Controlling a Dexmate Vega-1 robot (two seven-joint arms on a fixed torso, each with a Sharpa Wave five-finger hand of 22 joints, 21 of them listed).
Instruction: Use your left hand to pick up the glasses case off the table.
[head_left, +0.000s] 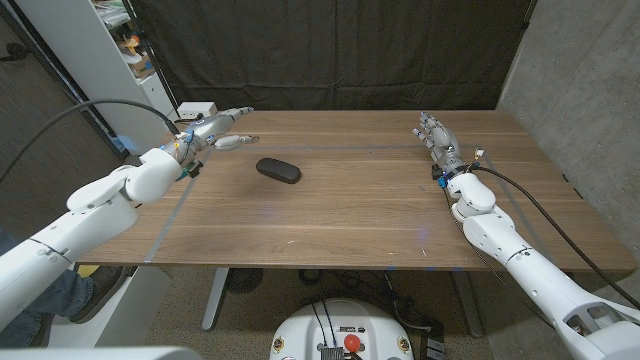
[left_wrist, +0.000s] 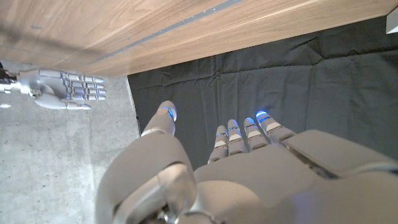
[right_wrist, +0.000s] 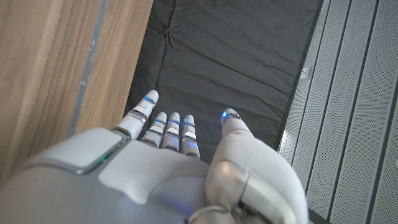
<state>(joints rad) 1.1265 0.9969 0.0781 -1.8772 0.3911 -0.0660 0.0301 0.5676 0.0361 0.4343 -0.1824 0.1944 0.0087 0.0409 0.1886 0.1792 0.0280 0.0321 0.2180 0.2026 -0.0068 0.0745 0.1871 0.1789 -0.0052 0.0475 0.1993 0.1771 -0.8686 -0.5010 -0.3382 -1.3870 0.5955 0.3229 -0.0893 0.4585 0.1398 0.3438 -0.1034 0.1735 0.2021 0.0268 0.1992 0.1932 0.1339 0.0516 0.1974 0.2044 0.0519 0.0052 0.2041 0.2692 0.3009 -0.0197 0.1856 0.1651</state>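
The glasses case (head_left: 278, 170), dark and oblong, lies on the wooden table (head_left: 350, 215) left of centre, touched by nothing. Farther back to its left, the left hand (head_left: 215, 128) reaches out with fingers (left_wrist: 245, 132) straight, close together, holding nothing. At the right side, the right hand (head_left: 437, 134) is likewise empty, fingers extended.
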